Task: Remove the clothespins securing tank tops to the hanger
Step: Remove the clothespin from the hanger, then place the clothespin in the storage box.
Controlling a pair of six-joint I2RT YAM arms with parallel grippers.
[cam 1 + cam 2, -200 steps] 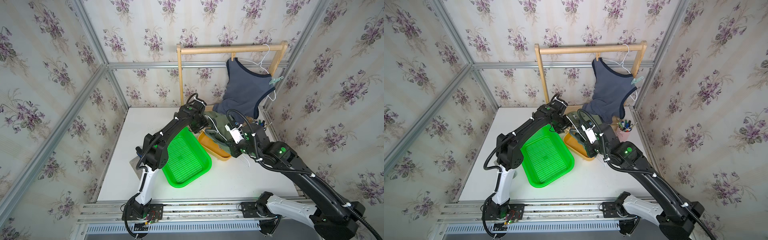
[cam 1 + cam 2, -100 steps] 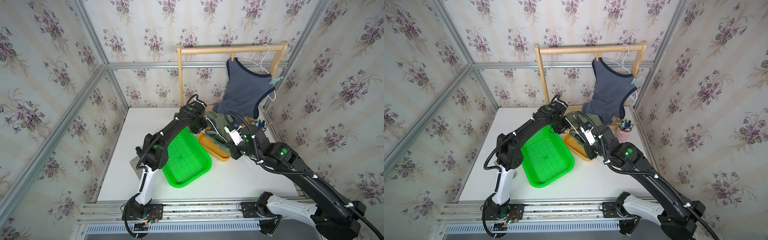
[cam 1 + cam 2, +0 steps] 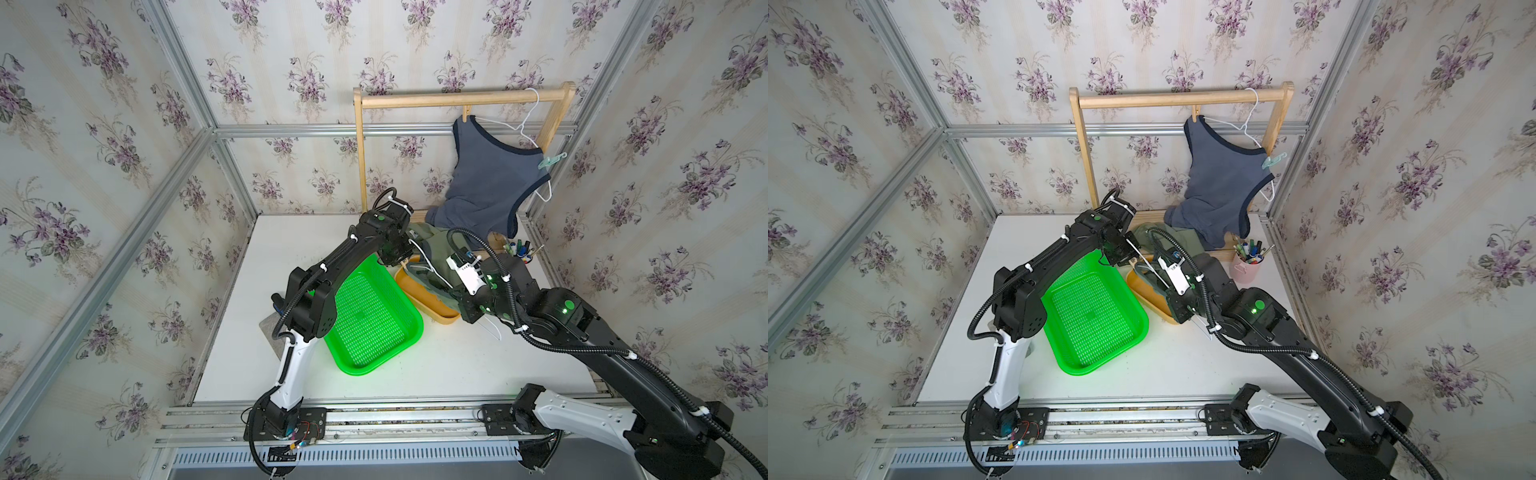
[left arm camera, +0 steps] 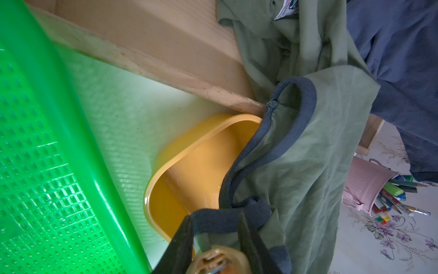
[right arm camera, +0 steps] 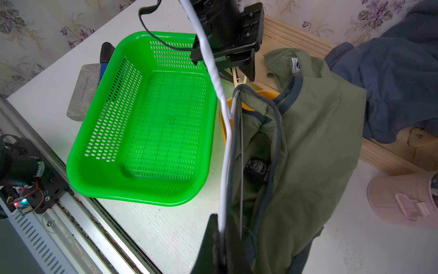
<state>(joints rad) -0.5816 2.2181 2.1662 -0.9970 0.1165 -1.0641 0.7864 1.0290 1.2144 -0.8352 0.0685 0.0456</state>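
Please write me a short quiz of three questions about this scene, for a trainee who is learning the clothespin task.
1. True or false: the green basket lies upside down.
2. What does the right gripper grip? A) white wire hanger B) pen C) yellow tray
3. Fill in: the plastic clothespin on the hanging blue tank top is ____ in colour.
Key: 1 false; 2 A; 3 mint green.
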